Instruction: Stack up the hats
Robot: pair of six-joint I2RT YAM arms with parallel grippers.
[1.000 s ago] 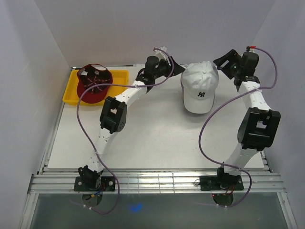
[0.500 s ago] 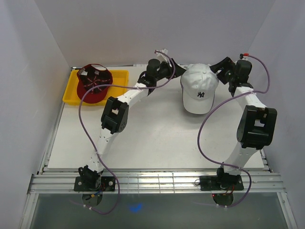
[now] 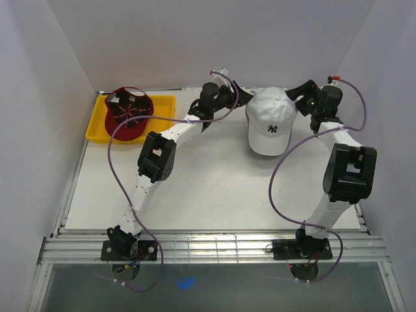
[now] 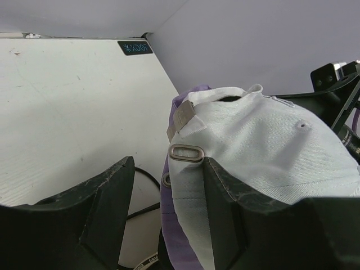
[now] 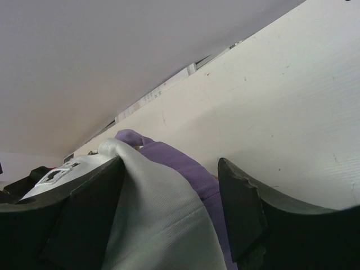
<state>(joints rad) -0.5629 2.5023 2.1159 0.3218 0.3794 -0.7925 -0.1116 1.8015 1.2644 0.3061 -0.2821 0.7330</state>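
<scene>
A white cap (image 3: 272,120) with a dark logo lies at the back of the table, stacked over a lavender cap (image 4: 173,216) that peeks out under its rim. A dark red cap (image 3: 127,114) lies upside down in the yellow tray. My left gripper (image 3: 239,97) is open at the white cap's left rear; both caps' back edges sit between its jaws (image 4: 169,208). My right gripper (image 3: 300,95) is open at the cap's right rear, its jaws astride the white (image 5: 163,225) and lavender (image 5: 180,163) fabric. A black cap's strap shows under the lavender cap; a tan cap is out of view.
The yellow tray (image 3: 166,103) stands at the back left corner. White walls close in the back and both sides. Purple cables loop from both arms over the table.
My right gripper has swung left and down onto the white cap's right rear edge. My left gripper has shifted slightly closer to the cap's left rear. The caps have not moved.
</scene>
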